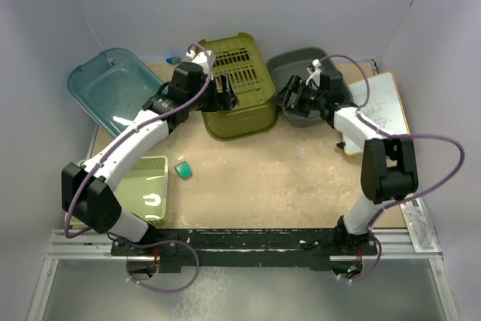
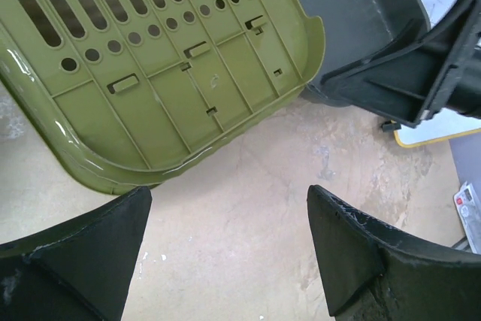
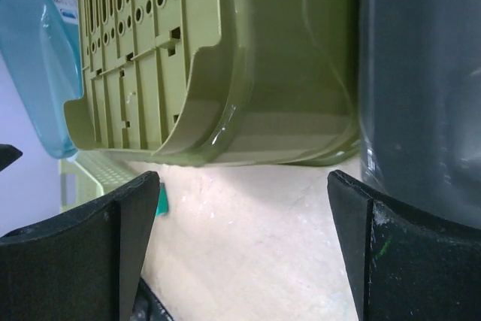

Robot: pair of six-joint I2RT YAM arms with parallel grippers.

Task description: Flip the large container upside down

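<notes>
Nearest me, on the left, a pale green tray sits flat on the table. There is a white curved mark inside it (a glint or a small object, I cannot tell). Just beside its far corner lies a small teal block.

Further back in the middle is the olive basket, the large container. It rests on the table with its slotted base facing up and its rim down. The left gripper hovers over its near left part, fingers spread wide and holding nothing. The right gripper hangs low by the gap between the basket and a grey tub, its fingers also wide apart and empty. The arm hides most of the tub's inside.

At the far left, a clear blue bin leans tilted against the wall.
</notes>
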